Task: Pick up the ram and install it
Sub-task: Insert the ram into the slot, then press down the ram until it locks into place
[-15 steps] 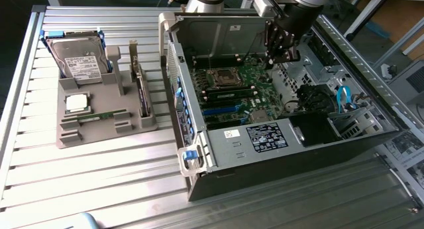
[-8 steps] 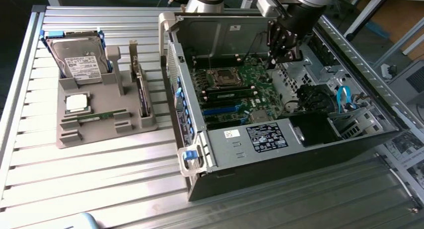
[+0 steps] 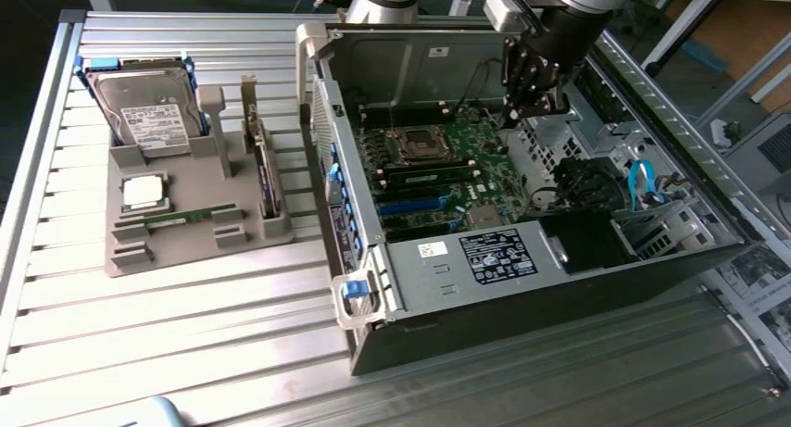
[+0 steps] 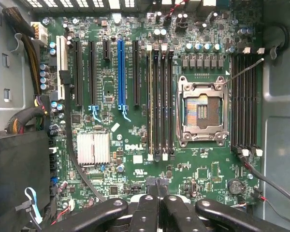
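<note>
Ram (image 3: 185,218) standing on edge in second slot from front of grey holder tray (image 3: 136,257), on slatted table (image 3: 185,334), at exterior view's left. Untouched, well apart from gripper. Square CPU (image 3: 144,191) just behind ram in same tray. Hard drive (image 3: 151,117) leaning upright at tray's far end, white label facing forward. Card (image 3: 265,172) standing on edge along tray's side nearest case.

Gripper (image 3: 540,101) clenched, fingers (image 4: 157,193) pressed together, holding nothing. Hanging inside open PC case (image 3: 544,288) above motherboard (image 3: 451,172), arm coming down from upper edge of exterior view.

Wrist view: looking straight down on motherboard (image 4: 135,159). CPU socket (image 4: 202,111) empty, contacts exposed, metal frame around it. Four memory slots (image 4: 159,104) beside socket, toward blue slot (image 4: 121,72); more memory slots (image 4: 245,101) on socket's other side. Silver heatsink (image 4: 93,147) near blue slot's end. Black cable bundle (image 4: 26,118) by case wall.
</note>
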{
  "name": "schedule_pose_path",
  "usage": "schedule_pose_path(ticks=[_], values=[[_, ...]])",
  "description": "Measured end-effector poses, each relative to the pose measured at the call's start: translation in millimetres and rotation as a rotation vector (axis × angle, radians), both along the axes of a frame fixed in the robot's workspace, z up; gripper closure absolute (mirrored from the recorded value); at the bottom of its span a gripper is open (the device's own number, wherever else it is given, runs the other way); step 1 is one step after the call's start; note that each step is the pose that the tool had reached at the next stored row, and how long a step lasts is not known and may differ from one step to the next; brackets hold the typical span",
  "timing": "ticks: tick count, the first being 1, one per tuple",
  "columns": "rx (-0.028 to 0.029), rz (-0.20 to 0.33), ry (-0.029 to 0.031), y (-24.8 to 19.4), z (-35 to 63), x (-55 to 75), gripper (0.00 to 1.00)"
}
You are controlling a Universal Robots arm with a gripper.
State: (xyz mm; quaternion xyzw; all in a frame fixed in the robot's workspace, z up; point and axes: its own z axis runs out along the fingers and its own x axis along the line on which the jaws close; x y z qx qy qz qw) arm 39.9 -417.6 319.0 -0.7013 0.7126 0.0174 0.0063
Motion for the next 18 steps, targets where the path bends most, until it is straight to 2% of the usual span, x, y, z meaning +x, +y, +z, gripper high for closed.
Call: schedule_pose_path(ticks=[12,18], values=[[0.0002,0.0,0.0,0.0,-1.2,-1.1,0.89],[0.0,0.0,0.0,0.0,-10.0,-6.5,0.89]])
